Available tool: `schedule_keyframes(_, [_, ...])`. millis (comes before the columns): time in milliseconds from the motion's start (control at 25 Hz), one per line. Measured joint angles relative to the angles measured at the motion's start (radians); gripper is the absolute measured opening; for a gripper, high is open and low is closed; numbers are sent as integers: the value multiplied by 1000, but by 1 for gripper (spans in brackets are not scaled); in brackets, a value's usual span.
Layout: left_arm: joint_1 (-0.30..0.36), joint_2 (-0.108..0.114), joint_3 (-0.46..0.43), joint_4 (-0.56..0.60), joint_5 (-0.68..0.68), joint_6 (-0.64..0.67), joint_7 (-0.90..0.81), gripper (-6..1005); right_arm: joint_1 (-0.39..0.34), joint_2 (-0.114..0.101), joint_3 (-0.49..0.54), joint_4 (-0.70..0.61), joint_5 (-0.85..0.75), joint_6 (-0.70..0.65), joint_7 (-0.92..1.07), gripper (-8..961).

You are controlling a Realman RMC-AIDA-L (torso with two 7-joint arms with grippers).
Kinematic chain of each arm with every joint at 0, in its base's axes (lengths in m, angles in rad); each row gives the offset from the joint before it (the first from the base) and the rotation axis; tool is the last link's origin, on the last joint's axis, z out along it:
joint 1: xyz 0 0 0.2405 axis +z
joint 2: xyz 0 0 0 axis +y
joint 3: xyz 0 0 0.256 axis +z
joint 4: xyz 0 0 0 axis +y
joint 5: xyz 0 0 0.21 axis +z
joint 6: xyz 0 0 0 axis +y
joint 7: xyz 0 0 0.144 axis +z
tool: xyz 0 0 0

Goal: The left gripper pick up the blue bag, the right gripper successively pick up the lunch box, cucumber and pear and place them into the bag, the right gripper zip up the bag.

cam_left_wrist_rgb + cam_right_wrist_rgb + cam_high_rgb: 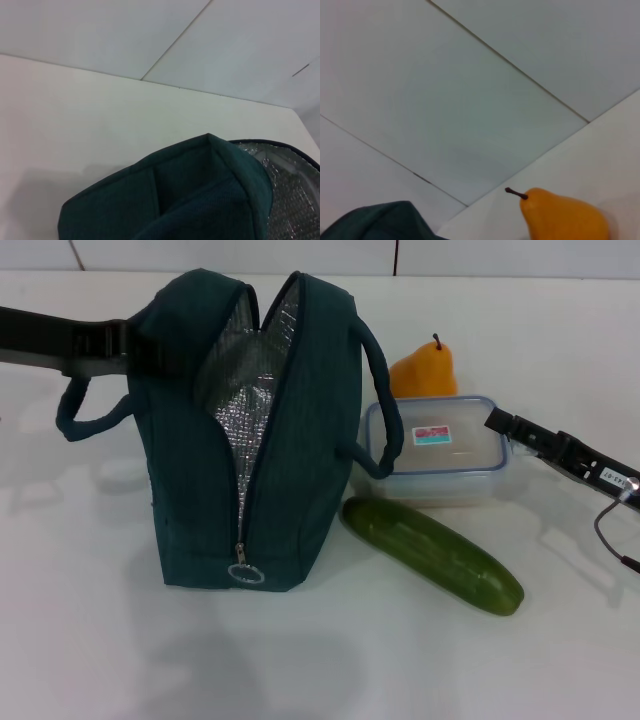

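Note:
The blue bag (300, 450) stands upright on the white table with its zipper open, showing silver lining; its ring pull (245, 573) hangs low at the front. My left gripper (128, 343) reaches in from the left and is shut on the bag's upper rim (200, 195). The lunch box (440, 455) lies to the right of the bag, the pear (425, 372) (565, 216) stands behind it, and the cucumber (432, 553) lies in front. My right gripper (497, 421) hovers at the box's right corner, holding nothing.
One bag handle (385, 400) droops over the lunch box's left edge, the other handle (90, 410) hangs left. A cable (612, 535) loops under the right arm. The white table (90, 620) meets a tiled wall behind.

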Motion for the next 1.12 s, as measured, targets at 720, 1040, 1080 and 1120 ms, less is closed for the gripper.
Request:
schedule_keyframes(720, [-3, 0, 0, -2, 0, -3, 7, 43, 4, 0, 0, 1, -1, -46, 79, 454])
schedule_keyframes(1040, [-1, 1, 0, -3, 0, -5, 28, 43, -3, 0, 14, 23, 20, -50, 81, 243])
schedule_keyframes(1080, [0, 1, 0, -5, 0, -5, 30, 43, -4, 0, 14, 26, 24, -52, 82, 175])
schedule_keyframes(1120, [1, 1, 0, -7, 1, -6, 33, 43, -5, 0, 15, 29, 29, -55, 82, 108])
